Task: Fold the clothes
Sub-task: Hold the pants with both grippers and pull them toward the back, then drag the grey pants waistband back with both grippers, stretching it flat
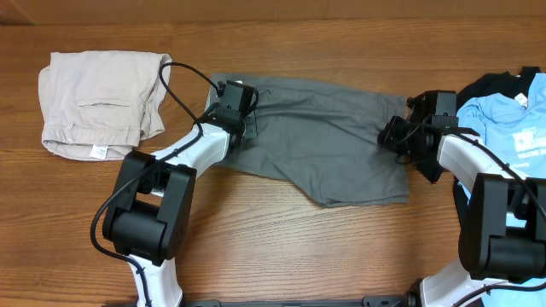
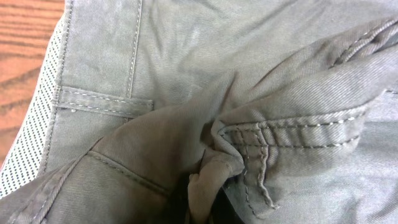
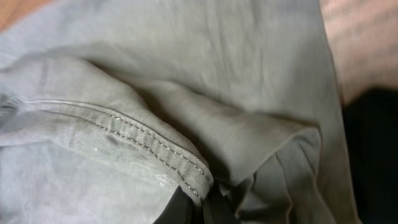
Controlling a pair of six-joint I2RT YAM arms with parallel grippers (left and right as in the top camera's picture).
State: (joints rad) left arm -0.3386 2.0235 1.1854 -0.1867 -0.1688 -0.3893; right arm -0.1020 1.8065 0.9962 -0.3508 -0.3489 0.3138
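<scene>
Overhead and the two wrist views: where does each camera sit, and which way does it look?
Overhead: fixed above the table, looking straight down; shows both arms, with the left claw and right claw at opposite ends of the grey shorts.
Left wrist: on the left arm, looking along its claw at pinched cloth; only a dark sliver of claw shows.
Right wrist: on the right arm, close on a stitched hem; a dark sliver of claw shows at the bottom.
Shared: all three see the grey shorts and the table.
</scene>
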